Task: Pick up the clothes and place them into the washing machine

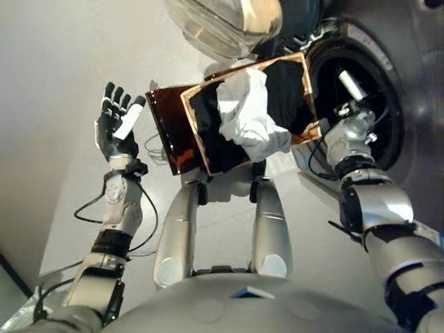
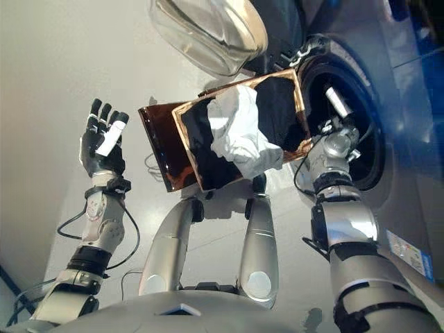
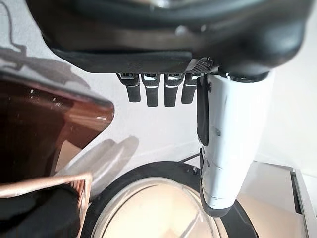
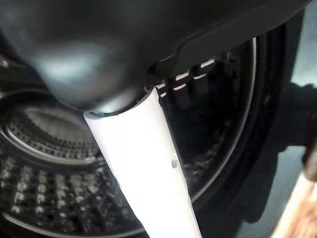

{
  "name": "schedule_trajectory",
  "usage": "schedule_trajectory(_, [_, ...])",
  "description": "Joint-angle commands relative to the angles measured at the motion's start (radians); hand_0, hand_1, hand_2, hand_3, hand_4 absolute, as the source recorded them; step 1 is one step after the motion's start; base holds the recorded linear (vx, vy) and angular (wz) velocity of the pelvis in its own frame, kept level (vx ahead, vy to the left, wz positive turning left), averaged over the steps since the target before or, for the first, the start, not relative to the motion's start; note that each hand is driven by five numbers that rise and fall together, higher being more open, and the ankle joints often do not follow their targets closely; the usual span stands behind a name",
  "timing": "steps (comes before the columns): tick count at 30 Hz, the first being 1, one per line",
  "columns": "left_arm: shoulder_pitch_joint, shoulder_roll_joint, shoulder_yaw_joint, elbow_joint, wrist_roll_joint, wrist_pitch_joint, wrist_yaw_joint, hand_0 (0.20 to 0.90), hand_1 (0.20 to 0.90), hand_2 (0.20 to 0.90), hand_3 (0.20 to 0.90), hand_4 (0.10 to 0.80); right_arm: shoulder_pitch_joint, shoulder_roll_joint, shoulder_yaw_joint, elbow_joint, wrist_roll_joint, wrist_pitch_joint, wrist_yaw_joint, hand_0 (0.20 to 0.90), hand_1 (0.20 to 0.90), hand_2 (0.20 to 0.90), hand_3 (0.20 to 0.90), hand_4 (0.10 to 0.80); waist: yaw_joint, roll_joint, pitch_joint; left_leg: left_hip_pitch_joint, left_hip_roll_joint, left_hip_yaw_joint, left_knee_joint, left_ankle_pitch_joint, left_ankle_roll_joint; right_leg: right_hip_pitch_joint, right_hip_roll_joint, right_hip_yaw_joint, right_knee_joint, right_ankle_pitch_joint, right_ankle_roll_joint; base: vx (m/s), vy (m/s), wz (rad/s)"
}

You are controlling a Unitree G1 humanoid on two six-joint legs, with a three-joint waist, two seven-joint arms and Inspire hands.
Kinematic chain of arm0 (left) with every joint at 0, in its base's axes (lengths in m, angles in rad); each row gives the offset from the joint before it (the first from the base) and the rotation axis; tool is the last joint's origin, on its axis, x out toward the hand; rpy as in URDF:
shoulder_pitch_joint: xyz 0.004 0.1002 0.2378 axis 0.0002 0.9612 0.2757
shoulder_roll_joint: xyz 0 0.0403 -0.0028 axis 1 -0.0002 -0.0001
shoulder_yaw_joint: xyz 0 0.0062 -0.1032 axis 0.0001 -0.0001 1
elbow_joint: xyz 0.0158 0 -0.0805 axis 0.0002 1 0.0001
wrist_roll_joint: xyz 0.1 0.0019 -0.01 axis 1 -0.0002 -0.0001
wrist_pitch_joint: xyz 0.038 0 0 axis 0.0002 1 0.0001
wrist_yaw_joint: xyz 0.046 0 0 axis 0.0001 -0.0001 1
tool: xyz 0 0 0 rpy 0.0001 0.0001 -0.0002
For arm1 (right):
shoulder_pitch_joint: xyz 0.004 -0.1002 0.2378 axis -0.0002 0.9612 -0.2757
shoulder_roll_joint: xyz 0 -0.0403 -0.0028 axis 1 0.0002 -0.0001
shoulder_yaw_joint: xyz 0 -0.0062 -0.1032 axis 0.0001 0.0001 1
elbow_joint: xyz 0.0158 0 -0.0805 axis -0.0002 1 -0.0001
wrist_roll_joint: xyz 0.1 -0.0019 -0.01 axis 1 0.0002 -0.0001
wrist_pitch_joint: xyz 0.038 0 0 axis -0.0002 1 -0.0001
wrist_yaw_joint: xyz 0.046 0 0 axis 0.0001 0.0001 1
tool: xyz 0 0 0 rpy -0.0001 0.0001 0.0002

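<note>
One crumpled white garment (image 1: 248, 116) in basket (image 1: 198, 142).

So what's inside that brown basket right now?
A crumpled white cloth lies over dark clothing in the basket. Whatever sits beneath them is covered. Both hands hold nothing: the left hand is raised open, the right hand is at the washing machine drum.

1. White cloth (image 1: 250, 114) is seen, unpatterned.
2. Basket (image 1: 191, 114): translucent reddish-brown walls, copper-toned rim, black garment (image 1: 208, 135) inside.
3. Washing machine (image 1: 409, 83): grey body; drum (image 4: 44, 173) noted as perforated metal.
4. Floor (image 1: 55, 83): pale grey.
</note>
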Motion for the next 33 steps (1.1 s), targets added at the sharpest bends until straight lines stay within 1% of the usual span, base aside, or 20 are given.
schedule_trajectory(1, [-0.026, -0.006, 0.058, -0.017, 0.056, -0.097, -0.031, 0.9, 0.9, 0.9, 0.9, 0.8, 0.016, -0.059, 0.069, 0.017, -0.096, -0.022, 0.031, 0.9, 0.9, 0.9, 0.9, 0.8, 0.028, 0.015, -0.045, 0.091, 0.017, -0.065, 0.0, -0.11, -0.094, 0.043, 0.014, -0.011, -0.137, 0.168, -0.055, 0.055, -0.059, 0.04])
schedule_trajectory(4, [-0.029, -0.015, 0.061, 0.003, 0.054, -0.099, -0.041, 0.9, 0.9, 0.9, 0.9, 0.8, 0.057, -0.042, 0.058, 0.011, -0.09, -0.027, 0.056, 0.9, 0.9, 0.9, 0.9, 0.8, 0.028, 0.011, -0.045, 0.124, 0.017, -0.077, -0.023, -0.098, -0.101, 0.079, 0.013, -0.019, -0.154, 0.169, -0.053, 0.057, -0.056, 0.01])
schedule_trajectory(5, [-0.04, -0.026, 0.058, 0.036, 0.063, -0.095, -0.043, 0.9, 0.9, 0.9, 0.9, 0.8, 0.101, -0.023, 0.05, 0.001, -0.076, -0.033, 0.087, 0.9, 0.9, 0.9, 0.9, 0.8, 0.026, 0.005, -0.045, 0.164, 0.02, -0.084, -0.057, -0.084, -0.108, 0.122, 0.013, -0.027, -0.183, 0.174, -0.05, 0.069, -0.051, 0.03])
schedule_trajectory(6, [-0.04, -0.027, 0.057, 0.047, 0.066, -0.093, -0.048, 0.9, 0.9, 0.9, 0.9, 0.8, 0.118, -0.016, 0.049, -0.006, -0.076, -0.036, 0.094, 0.9, 0.9, 0.9, 0.9, 0.8, 0.025, 0.003, -0.042, 0.187, 0.022, -0.087, -0.078, -0.073, -0.111, 0.146, 0.012, -0.036, -0.202, 0.178, -0.049, 0.097, -0.07, 0.05])
schedule_trajectory(7, [-0.039, -0.029, 0.052, 0.051, 0.071, -0.091, -0.053, 0.9, 0.9, 0.9, 0.9, 0.8, 0.136, -0.007, 0.049, -0.01, -0.077, -0.038, 0.099, 0.9, 0.9, 0.9, 0.9, 0.8, 0.025, -0.001, -0.04, 0.211, 0.024, -0.092, -0.106, -0.057, -0.116, 0.172, 0.014, -0.044, -0.229, 0.186, -0.048, -0.028, -0.048, 0.11])
schedule_trajectory(8, [-0.038, -0.031, 0.054, 0.057, 0.071, -0.089, -0.055, 0.9, 0.9, 0.9, 0.9, 0.8, 0.149, 0.005, 0.045, -0.013, -0.07, -0.041, 0.101, 0.9, 0.9, 0.9, 0.9, 0.8, 0.023, -0.006, -0.035, 0.221, 0.025, -0.086, -0.133, -0.016, -0.115, 0.184, 0.013, -0.055, -0.261, 0.221, -0.053, -0.028, -0.044, 0.13])
schedule_trajectory(10, [-0.038, -0.032, 0.058, 0.073, 0.076, -0.087, -0.054, 0.9, 0.9, 0.9, 0.9, 0.8, 0.178, 0.029, 0.042, -0.024, -0.057, -0.049, 0.115, 0.9, 0.9, 0.9, 0.9, 0.8, 0.023, -0.013, -0.037, 0.261, 0.027, -0.09, -0.176, 0.002, -0.123, 0.224, 0.013, -0.066, -0.305, 0.232, -0.05, 0.016, -0.033, 0.15])
schedule_trajectory(14, [-0.024, -0.029, 0.061, 0.096, 0.094, -0.078, -0.057, 0.9, 0.9, 0.9, 0.9, 0.8, 0.237, 0.06, 0.073, -0.049, -0.097, -0.046, 0.125, 0.9, 0.9, 0.9, 0.9, 0.8, 0.022, -0.029, -0.047, 0.333, 0.035, -0.099, -0.249, 0.037, -0.138, 0.301, 0.019, -0.078, -0.379, 0.257, -0.042, 0.069, -0.035, -0.06])
schedule_trajectory(17, [-0.004, -0.031, 0.066, 0.106, 0.097, -0.07, -0.07, 0.9, 0.9, 0.9, 0.9, 0.8, 0.282, 0.076, 0.091, -0.075, -0.135, -0.043, 0.13, 0.9, 0.9, 0.9, 0.9, 0.8, 0.022, -0.037, -0.058, 0.38, 0.04, -0.108, -0.281, 0.048, -0.145, 0.354, 0.018, -0.09, -0.415, 0.264, -0.038, 0.084, -0.026, 0.08])
schedule_trajectory(19, [0.015, -0.035, 0.074, 0.109, 0.1, -0.067, -0.078, 0.9, 0.9, 0.9, 0.9, 0.8, 0.326, 0.089, 0.103, -0.126, -0.16, -0.049, 0.139, 0.9, 0.9, 0.9, 0.9, 0.8, 0.022, -0.044, -0.063, 0.421, 0.046, -0.112, -0.3, 0.053, -0.149, 0.401, 0.017, -0.099, -0.435, 0.263, -0.037, 0.079, -0.02, 0.07])
schedule_trajectory(20, [0.016, -0.035, 0.074, 0.109, 0.1, -0.067, -0.078, 0.9, 0.9, 0.9, 0.9, 0.8, 0.327, 0.09, 0.103, -0.126, -0.16, -0.049, 0.138, 0.9, 0.9, 0.9, 0.9, 0.8, 0.022, -0.044, -0.062, 0.422, 0.046, -0.112, -0.3, 0.053, -0.149, 0.402, 0.017, -0.099, -0.436, 0.263, -0.037, 0.085, -0.025, -0.01])
schedule_trajectory(23, [0.03, -0.04, 0.069, 0.134, 0.126, -0.056, -0.084, 0.9, 0.9, 0.9, 0.9, 0.8, 0.361, 0.104, 0.144, -0.158, -0.206, -0.043, 0.158, 0.9, 0.9, 0.9, 0.9, 0.8, 0.029, -0.048, -0.069, 0.473, 0.049, -0.121, -0.321, 0.057, -0.152, 0.45, 0.019, -0.108, -0.448, 0.258, -0.036, 0.058, -0.017, 0.02])
schedule_trajectory(29, [0.055, -0.049, 0.067, 0.111, 0.135, -0.052, -0.083, 0.9, 0.9, 0.9, 0.9, 0.8, 0.407, 0.141, 0.152, -0.228, -0.182, -0.064, 0.184, 0.9, 0.9, 0.9, 0.9, 0.8, 0.031, -0.043, -0.076, 0.507, 0.051, -0.126, -0.338, 0.064, -0.154, 0.482, 0.02, -0.123, -0.456, 0.251, -0.035, 0.028, -0.001, 0.07])
schedule_trajectory(33, [0.05, -0.051, 0.065, 0.111, 0.14, -0.053, -0.086, 0.9, 0.9, 0.9, 0.9, 0.8, 0.425, 0.139, 0.163, -0.27, -0.203, -0.071, 0.181, 0.9, 0.9, 0.9, 0.9, 0.8, 0.028, -0.037, -0.07, 0.499, 0.052, -0.133, -0.323, 0.06, -0.151, 0.465, 0.014, -0.128, -0.425, 0.24, -0.037, -0.018, 0.007, 0.09])
